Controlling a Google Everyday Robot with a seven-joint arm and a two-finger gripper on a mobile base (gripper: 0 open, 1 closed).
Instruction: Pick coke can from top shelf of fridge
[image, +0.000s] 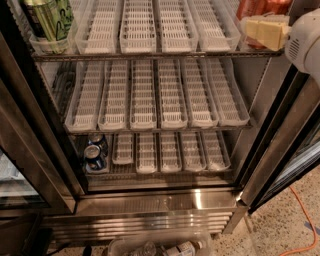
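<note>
Gripper (265, 34) inside fridge (150, 202) at right end of top shelf (150, 54), open or closed can't tell, coke can (252, 7) just behind it, upright, lower part covered, green can (47, 17) far to its left.

Speckled floor (276, 231), orange cable (305, 215) btm right; pincer (256, 31) top right.
</note>
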